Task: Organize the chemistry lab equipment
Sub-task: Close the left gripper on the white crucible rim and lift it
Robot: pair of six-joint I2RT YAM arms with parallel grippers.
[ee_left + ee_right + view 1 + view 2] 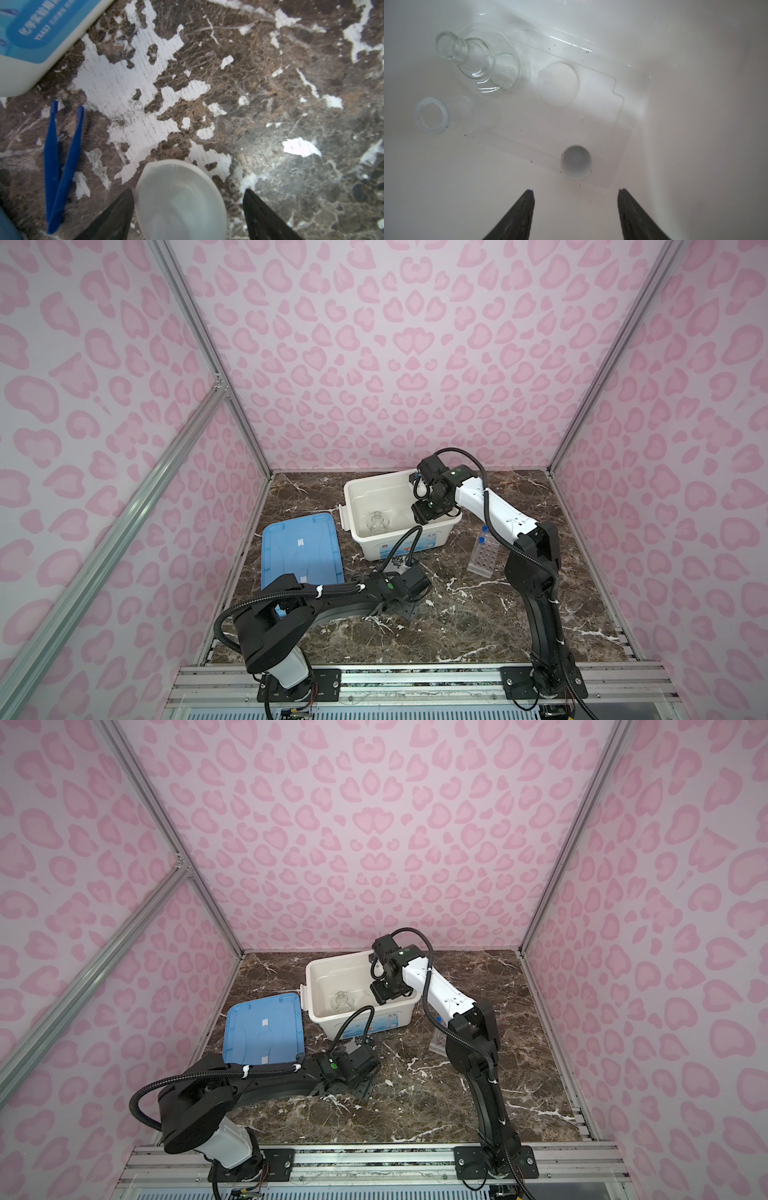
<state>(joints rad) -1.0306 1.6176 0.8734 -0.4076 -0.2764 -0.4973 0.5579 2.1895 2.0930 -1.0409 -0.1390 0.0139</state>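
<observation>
A small white bowl [180,205] stands on the marble between the fingers of my open left gripper [188,189]; one finger is close against its rim, the other stands apart. Dark blue tweezers [62,166] lie beside it. Inside the bin, my right gripper [576,189] hangs open and empty above the floor. Below it are a clear flask [477,60], a clear beaker [432,112], another white bowl [558,84] and a small white cup [576,162]. The clear holed rack [483,558] with blue-capped test tubes [484,529] rests on the table at the right.
The large white bin [357,489] stands at the back middle, its corner [25,68] close to the tweezers. A flat blue lid [299,547] lies to its left, partly under my left arm. In both top views, pink patterned walls close in the marble table.
</observation>
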